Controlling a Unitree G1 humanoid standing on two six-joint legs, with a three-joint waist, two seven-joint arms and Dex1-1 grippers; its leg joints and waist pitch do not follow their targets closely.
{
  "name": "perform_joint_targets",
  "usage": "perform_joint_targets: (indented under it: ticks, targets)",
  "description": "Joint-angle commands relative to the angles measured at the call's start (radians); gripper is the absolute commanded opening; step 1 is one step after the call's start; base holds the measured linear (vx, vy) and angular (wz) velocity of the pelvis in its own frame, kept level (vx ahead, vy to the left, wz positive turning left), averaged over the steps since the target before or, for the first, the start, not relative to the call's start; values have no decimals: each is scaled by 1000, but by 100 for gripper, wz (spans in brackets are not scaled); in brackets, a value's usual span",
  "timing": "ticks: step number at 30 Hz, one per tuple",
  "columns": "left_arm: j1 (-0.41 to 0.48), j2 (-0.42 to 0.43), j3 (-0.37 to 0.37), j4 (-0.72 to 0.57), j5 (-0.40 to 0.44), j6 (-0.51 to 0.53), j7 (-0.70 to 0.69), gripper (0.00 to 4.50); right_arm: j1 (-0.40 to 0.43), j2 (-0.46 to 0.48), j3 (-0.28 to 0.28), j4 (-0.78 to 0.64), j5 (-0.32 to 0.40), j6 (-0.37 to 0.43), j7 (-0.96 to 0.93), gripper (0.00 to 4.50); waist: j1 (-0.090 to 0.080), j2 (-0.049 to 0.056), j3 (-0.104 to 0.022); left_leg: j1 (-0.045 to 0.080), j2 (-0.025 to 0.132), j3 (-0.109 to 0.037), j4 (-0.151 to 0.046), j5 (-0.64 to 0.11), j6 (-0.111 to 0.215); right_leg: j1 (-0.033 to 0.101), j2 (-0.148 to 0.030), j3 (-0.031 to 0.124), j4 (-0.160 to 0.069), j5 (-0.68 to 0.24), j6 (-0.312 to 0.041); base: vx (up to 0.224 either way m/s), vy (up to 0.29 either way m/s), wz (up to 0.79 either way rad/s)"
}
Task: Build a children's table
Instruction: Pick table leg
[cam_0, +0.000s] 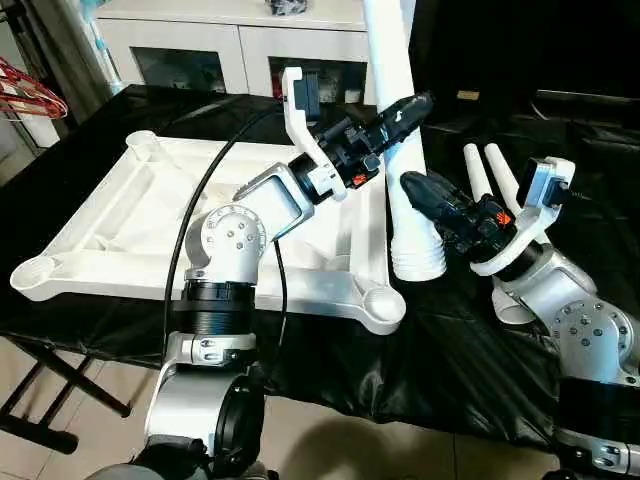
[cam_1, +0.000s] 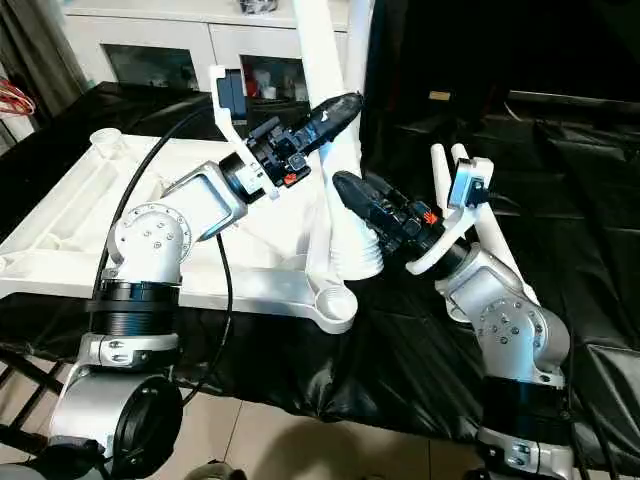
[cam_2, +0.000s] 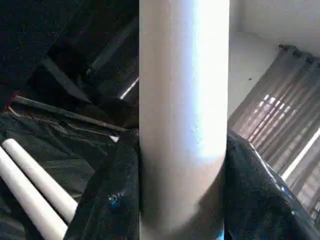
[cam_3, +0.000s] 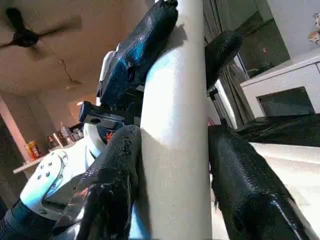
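Note:
The white table top (cam_0: 100, 265) lies upside down on the black cloth, ribs up. One white leg (cam_0: 392, 60) is held upright just past its near right corner socket (cam_0: 383, 303), ribbed end (cam_0: 418, 258) down above the cloth. My left gripper (cam_0: 415, 105) is shut on the leg higher up, a black finger pressed to each side. My right gripper (cam_0: 412, 185) is shut on the same leg lower down, and its fingers (cam_3: 112, 175) hug the tube. Two more legs (cam_0: 490, 172) lie behind my right wrist.
A white glass-door cabinet (cam_0: 230, 45) stands behind the table. A red wire object (cam_0: 25, 95) sits at the far left. The black cloth (cam_0: 470, 350) drops over the table's front edge close to my arms, with floor below.

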Motion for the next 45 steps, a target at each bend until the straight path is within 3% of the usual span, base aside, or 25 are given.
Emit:
perform_joint_targets:
  ticks: [1, 2, 5, 9, 10, 14, 16, 22, 36, 37, 45]
  targets:
    - [-3, 14, -11, -27, 20, -29, 3, 188, -10, -13, 22, -17, -23, 1, -14, 216, 2, -28, -76, 4, -1, 8, -57, -68, 72, 70, -29, 22, -66, -109, -202, 0, 0, 0]
    - [-3, 16, -14, -28, 24, -31, 0, 188, -11, -14, 24, -15, -27, 2, -17, 251, 2, -29, -77, 4, -1, 8, -57, -65, 71, 70, -29, 22, -66, -110, -198, 0, 0, 0]
    - [6, 32, -55, -42, 57, -52, -31, 187, -26, -31, 38, 10, -47, 32, -46, 256, 1, -30, -76, 5, -1, 8, -58, -61, 73, 70, -28, 22, -67, -110, -196, 0, 0, 0]
    - [27, 75, -139, -79, 97, -79, -137, 186, -42, -107, 97, 14, -77, 110, -26, 296, 1, -29, -76, 6, 0, 8, -58, -54, 66, 70, -28, 24, -65, -114, -189, 0, 0, 0]
    - [30, 87, -158, -82, 101, -81, -163, 186, -49, -131, 116, 14, -82, 130, -15, 298, 1, -33, -77, 5, 0, 9, -57, -53, 66, 71, -29, 25, -64, -106, -192, 0, 0, 0]
    - [32, 103, -183, -88, 104, -82, -199, 186, -64, -163, 142, 21, -93, 150, 3, 298, 3, -32, -78, 7, 1, 10, -55, -49, 69, 69, -28, 25, -59, -80, -210, 0, 0, 0]
    - [36, 123, -214, -100, 102, -78, -248, 186, -83, -204, 187, 28, -108, 172, 38, 298, 4, -35, -78, 7, 1, 9, -55, -49, 68, 72, -29, 24, -58, -84, -213, 0, 0, 0]
    - [36, 130, -234, -100, 98, -81, -286, 186, -93, -250, 264, 36, -155, 164, 78, 298, 3, -40, -77, 6, 1, 11, -54, -51, 71, 72, -30, 26, -57, -85, -217, 0, 0, 0]
    - [48, 165, -275, -110, 96, -59, -362, 186, -92, -285, 318, 41, -171, 165, 133, 298, 3, -35, -80, 7, 2, 10, -51, -52, 79, 72, -29, 26, -53, -66, -238, 0, 0, 0]
    - [48, 166, -275, -108, 94, -57, -365, 186, -92, -287, 320, 41, -172, 165, 135, 271, 3, -35, -80, 8, 2, 10, -51, -52, 78, 72, -29, 26, -52, -61, -239, 0, 0, 0]
    - [42, 172, -275, -97, 91, -62, -379, 186, -85, -297, 332, 40, -176, 173, 152, 216, 3, -35, -80, 6, 1, 10, -50, -58, 75, 73, -29, 26, -52, -70, -238, 0, 0, 0]
